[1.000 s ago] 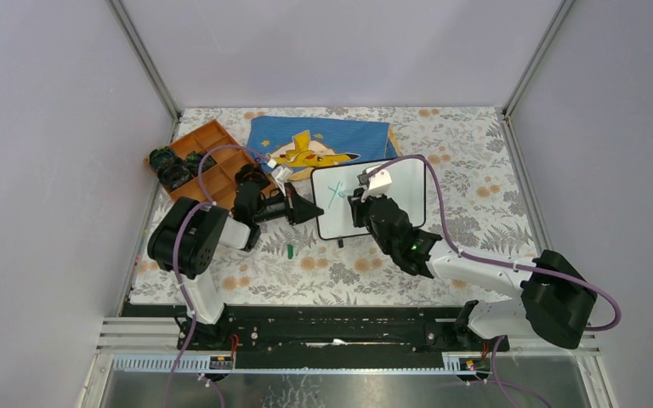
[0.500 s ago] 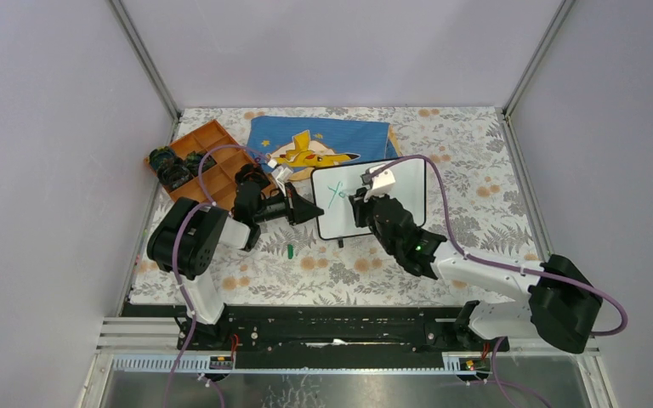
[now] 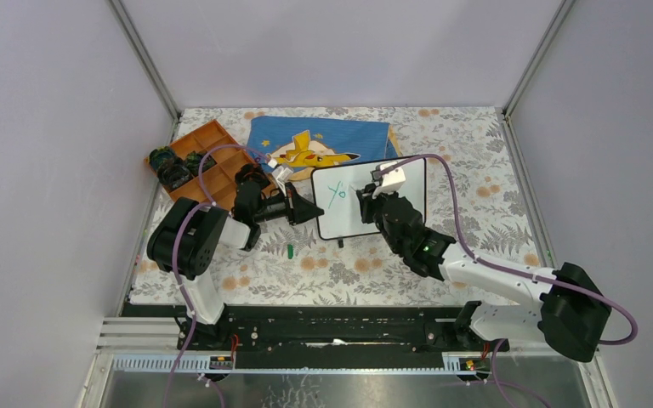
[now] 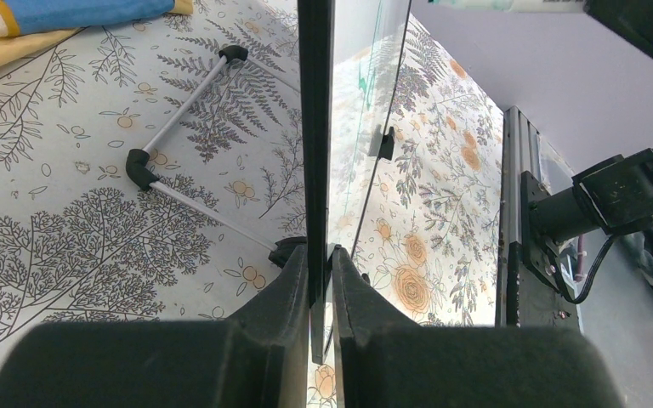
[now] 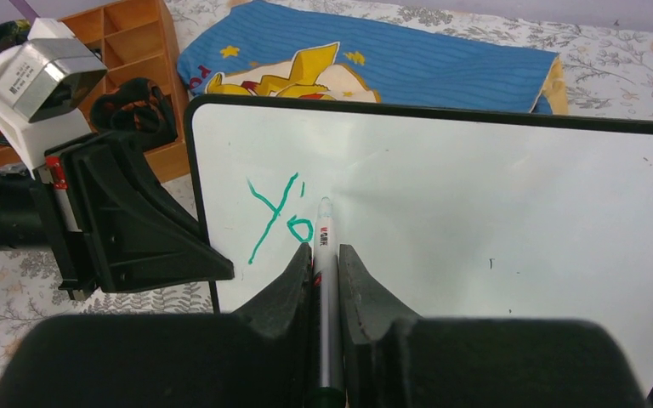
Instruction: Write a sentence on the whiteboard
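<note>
The whiteboard (image 3: pixel 344 219) stands near the middle of the table (image 3: pixel 476 170), just in front of a blue cloth (image 3: pixel 323 140), with an orange tray (image 3: pixel 208 161) off to its left. The left tool (image 3: pixel 310 209) is clenched on the board's left edge: in the left wrist view its two fingers pinch the thin black frame (image 4: pixel 315 127) between them, and the board is seen edge-on. The right tool (image 3: pixel 366 194) hovers over the board's face, clenched around a marker (image 5: pixel 324 246) that points up at the glossy white surface (image 5: pixel 493 195). The sentence (image 5: pixel 276 221) sits in the board's upper left, just left of the marker's tip, and reads only a green "Yo".

Whether the tip touches the board cannot be told. The marker's rear end is cut off at the bottom of the right wrist view. From above, the right tool and its arm cover the board's middle. A small green object (image 3: pixel 291 250) lies on the table below the left tool, too small to identify.
</note>
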